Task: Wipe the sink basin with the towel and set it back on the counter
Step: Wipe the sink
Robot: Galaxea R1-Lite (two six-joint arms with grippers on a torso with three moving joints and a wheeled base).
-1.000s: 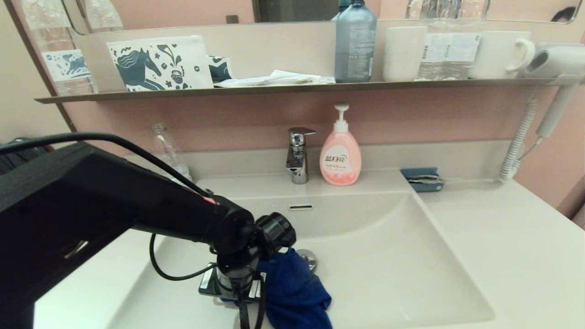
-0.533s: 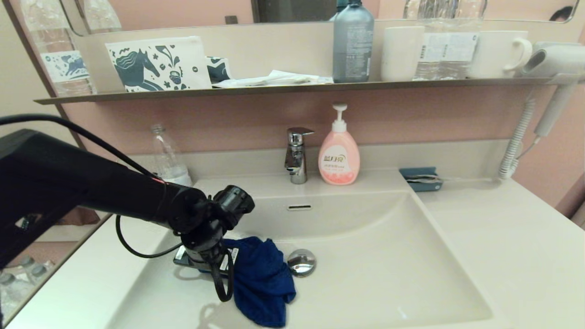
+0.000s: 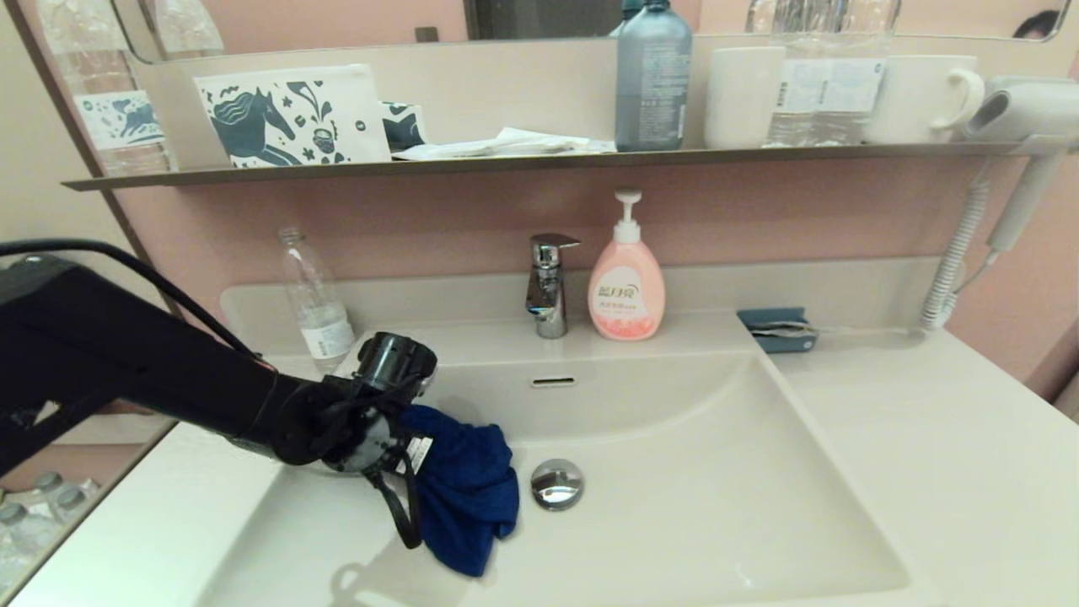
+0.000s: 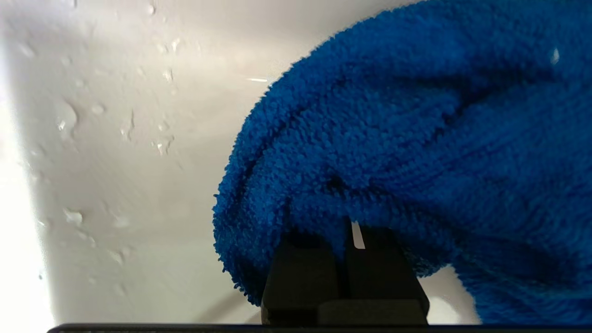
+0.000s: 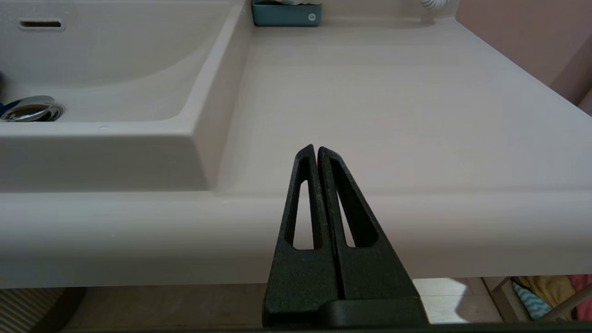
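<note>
The blue towel (image 3: 466,485) hangs bunched from my left gripper (image 3: 413,451) over the left part of the sink basin (image 3: 716,497), just left of the chrome drain plug (image 3: 556,485). In the left wrist view the towel (image 4: 416,138) swallows the fingertips, and the gripper (image 4: 344,231) is shut on it above the wet basin wall (image 4: 115,138). My right gripper (image 5: 317,150) is shut and holds nothing; it sits low in front of the counter (image 5: 370,101), out of the head view.
A faucet (image 3: 548,287) and a pink soap pump (image 3: 626,287) stand behind the basin. A clear bottle (image 3: 316,308) is at the back left. A teal holder (image 3: 780,329) lies on the counter (image 3: 927,438) at the right, left of a hairdryer cord (image 3: 952,261).
My left arm has swung the towel from the basin's front toward the left and back, lifting it from beside the drain plug. The right arm has not moved.
</note>
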